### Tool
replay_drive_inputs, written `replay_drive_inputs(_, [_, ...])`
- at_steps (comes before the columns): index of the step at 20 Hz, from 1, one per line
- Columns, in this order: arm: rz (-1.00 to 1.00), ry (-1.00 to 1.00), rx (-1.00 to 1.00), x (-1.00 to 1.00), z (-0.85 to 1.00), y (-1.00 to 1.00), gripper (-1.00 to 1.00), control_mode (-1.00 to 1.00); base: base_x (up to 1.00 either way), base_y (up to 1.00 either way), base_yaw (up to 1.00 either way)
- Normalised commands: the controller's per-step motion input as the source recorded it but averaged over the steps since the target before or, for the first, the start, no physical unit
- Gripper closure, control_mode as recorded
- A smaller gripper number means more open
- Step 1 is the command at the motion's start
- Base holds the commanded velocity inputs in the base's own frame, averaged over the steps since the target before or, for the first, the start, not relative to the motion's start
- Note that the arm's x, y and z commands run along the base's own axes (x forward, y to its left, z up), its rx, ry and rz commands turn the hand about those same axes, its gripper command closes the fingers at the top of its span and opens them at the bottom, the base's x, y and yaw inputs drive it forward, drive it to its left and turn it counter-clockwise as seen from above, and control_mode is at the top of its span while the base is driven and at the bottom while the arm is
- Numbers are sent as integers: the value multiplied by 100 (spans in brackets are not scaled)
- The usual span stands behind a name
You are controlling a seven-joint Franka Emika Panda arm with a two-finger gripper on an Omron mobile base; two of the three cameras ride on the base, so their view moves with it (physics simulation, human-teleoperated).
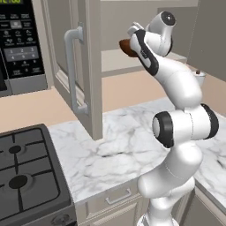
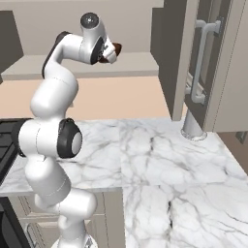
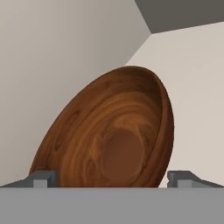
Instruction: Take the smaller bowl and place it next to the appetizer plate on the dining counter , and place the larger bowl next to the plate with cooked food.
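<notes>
From the left base view I see my white arm reaching up and forward into the open wall cupboard, where the small, glossy reddish-brown round bowl (image 1: 126, 47) shows as a dark sliver just beyond the wrist, above the pale cupboard shelf (image 1: 115, 62). The right base view gives the same bowl (image 2: 115, 49) at the end of the hand, over the long beige shelf (image 2: 87, 66) and raised well above the white, grey-veined marble counter (image 2: 160, 160). In the hand view the bowl (image 3: 114, 135) sits tilted on edge, its wood-grained hollow facing the camera, between the two grey fingers (image 3: 43, 178); the fingers stand wide apart at either side of the bowl's lower rim, and I cannot tell whether they press on it. The gripper (image 3: 112, 179) is thus set around the bowl's lower rim, with plain cream cupboard walls behind. Also visible from the left: the open cupboard door with its grey bar handle (image 1: 73, 70), a black microwave panel (image 1: 20, 42) and a dark gas hob (image 1: 28, 174) set beside the marble counter (image 1: 110, 150).
</notes>
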Motion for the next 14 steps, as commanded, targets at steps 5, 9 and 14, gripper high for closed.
replay_drive_inputs(5, [0, 0, 0, 22, -8, 0, -100, -100, 0, 0, 0])
replay_drive_inputs(9, [-1, 2, 0, 4, -14, 0, -100, -100, 0, 0, 0])
replay_drive_inputs(14, [-5, 7, 0, 0, -15, -1, -100, -100, 0, 0, 0])
